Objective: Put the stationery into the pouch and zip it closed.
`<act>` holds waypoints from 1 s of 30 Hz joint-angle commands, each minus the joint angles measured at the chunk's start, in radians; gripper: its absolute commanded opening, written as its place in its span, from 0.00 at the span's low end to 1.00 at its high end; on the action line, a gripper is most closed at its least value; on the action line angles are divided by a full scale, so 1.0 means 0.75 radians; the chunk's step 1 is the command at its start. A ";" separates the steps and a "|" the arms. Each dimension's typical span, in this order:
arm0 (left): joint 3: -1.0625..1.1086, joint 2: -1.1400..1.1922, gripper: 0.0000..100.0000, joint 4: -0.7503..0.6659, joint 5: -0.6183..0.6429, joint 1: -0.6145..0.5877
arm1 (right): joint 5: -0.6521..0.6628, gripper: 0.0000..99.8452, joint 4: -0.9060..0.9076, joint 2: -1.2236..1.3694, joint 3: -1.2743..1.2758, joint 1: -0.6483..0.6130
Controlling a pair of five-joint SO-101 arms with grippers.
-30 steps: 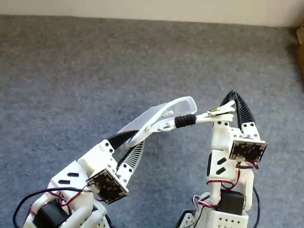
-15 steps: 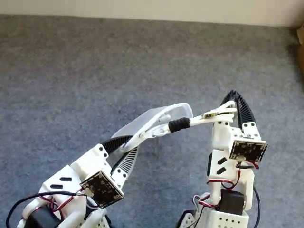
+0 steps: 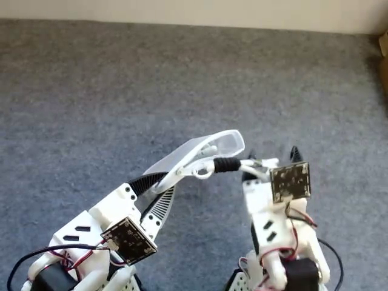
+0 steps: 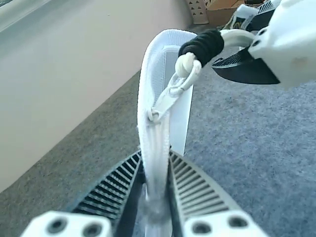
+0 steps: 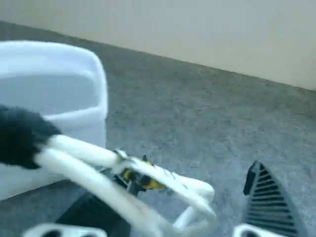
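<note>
**Now the pull has to follow the zip line**

Your left pincer is clamped on one end of the translucent white plastic pouch. It holds the pouch edge-up above the grey carpeted surface. The pouch's long axis runs straight out from that pincer, and the zip lies along its upper edge. The small white metal slider sits partway along, nearer your left pincer than the pouch's far end.

From the slider a white cord loop with a black wrapped knot leads on past the far end of the pouch to your right pincer. That pincer is just beyond the pouch's far corner, roughly in line with the long axis. You cannot tell whether it is nipping the cord or has it merely hooked.

The right arm is the one to pull, directly away from the left. Judging by the line, drifting sideways would twist the pouch rather than run the slider. Whether the stationery is inside cannot be made out. A pale wall stands behind the surface.
</note>
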 commanded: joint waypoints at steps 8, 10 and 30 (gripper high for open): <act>-0.050 -0.007 0.01 -0.031 0.020 -0.030 | 0.098 0.30 0.257 -0.003 -0.226 -0.406; -0.050 -0.007 0.01 -0.031 0.045 -0.030 | 0.096 0.30 0.240 -0.003 -0.228 -0.472; -0.028 -0.007 0.01 -0.029 0.053 -0.030 | 0.078 0.23 0.122 -0.003 -0.097 -0.795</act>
